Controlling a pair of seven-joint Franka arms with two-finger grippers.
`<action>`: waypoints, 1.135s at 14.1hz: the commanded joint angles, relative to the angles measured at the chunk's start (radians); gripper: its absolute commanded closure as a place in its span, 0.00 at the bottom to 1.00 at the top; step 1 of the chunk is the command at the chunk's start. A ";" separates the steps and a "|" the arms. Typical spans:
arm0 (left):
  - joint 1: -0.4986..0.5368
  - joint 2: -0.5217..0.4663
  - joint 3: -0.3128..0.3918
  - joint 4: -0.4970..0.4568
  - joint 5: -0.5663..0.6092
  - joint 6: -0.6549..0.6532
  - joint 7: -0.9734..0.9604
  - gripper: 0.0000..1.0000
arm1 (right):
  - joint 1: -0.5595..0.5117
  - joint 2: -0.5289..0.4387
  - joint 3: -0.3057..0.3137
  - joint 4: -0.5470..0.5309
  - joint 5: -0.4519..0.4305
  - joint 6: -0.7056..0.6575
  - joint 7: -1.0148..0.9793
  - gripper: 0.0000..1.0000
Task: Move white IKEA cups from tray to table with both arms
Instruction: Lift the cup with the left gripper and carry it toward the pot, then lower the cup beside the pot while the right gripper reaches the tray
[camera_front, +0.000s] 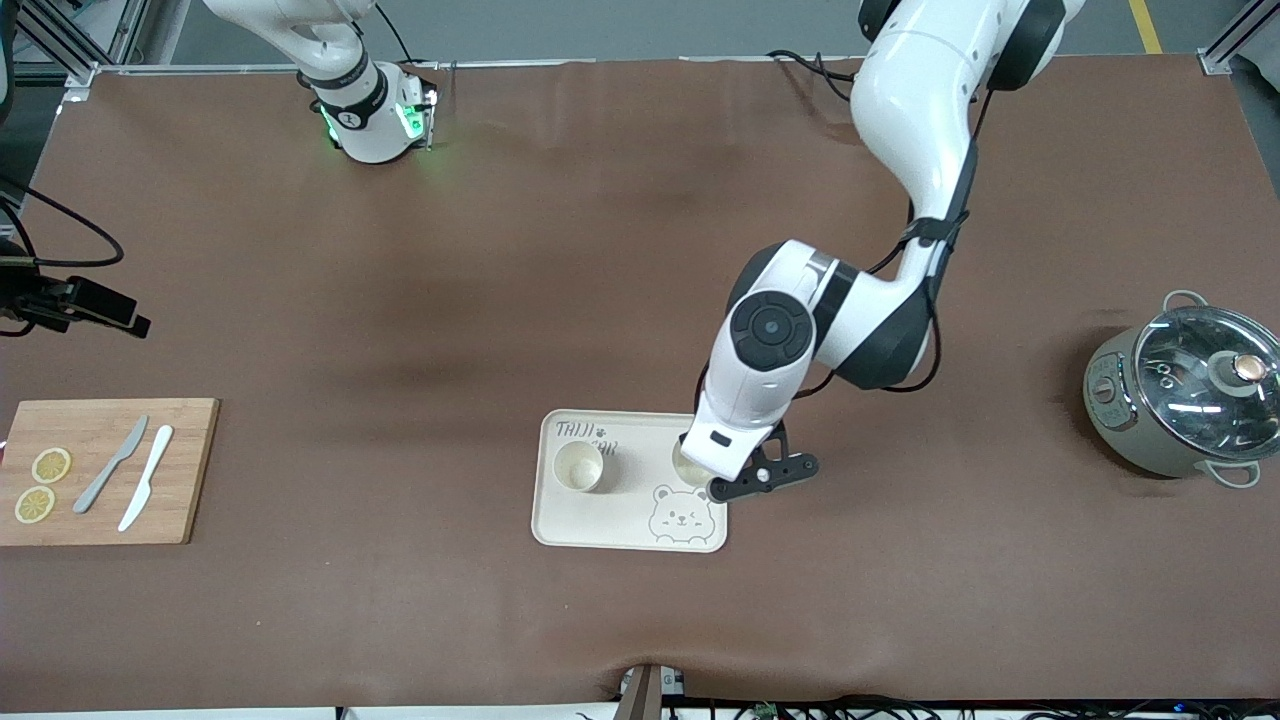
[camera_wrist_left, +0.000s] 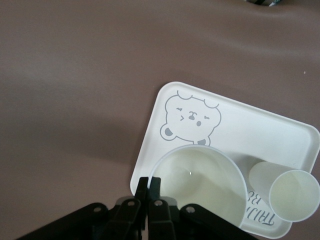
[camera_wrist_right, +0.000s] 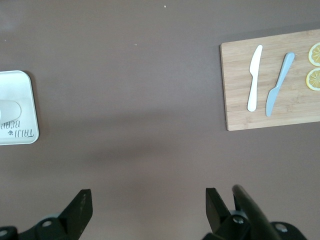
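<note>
1. Brown matte table (camera_front: 500, 250), front view: cream rectangular tray with a bear drawing (camera_front: 620, 525) near the camera edge. One small cream-white handleless cup (camera_front: 578, 466) stands upright on it. The second cup (camera_front: 686, 463) is held above the tray's end toward the left arm, mostly hidden by the left gripper (camera_front: 722, 478). Right arm waits, gripper partly out of frame.
2. Left wrist view: left gripper (camera_wrist_left: 148, 186) pinched tight on the second cup's (camera_wrist_left: 205, 185) rim, over the tray (camera_wrist_left: 240, 120); first cup (camera_wrist_left: 287, 190) beside it.
3. Right wrist view: right gripper (camera_wrist_right: 149, 207) fingers spread wide, nothing held, over bare table; bamboo cutting board (camera_wrist_right: 240, 110) visible.
</note>
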 joint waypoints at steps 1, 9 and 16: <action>0.017 -0.018 0.005 -0.021 -0.040 -0.018 0.059 1.00 | 0.048 -0.021 0.010 -0.005 0.006 0.006 0.097 0.00; 0.279 -0.030 0.011 -0.028 -0.066 -0.022 0.426 1.00 | 0.323 -0.007 0.010 -0.003 0.003 0.114 0.530 0.00; 0.425 -0.030 0.010 -0.036 -0.070 -0.039 0.652 1.00 | 0.525 0.175 0.009 0.038 -0.017 0.317 0.870 0.00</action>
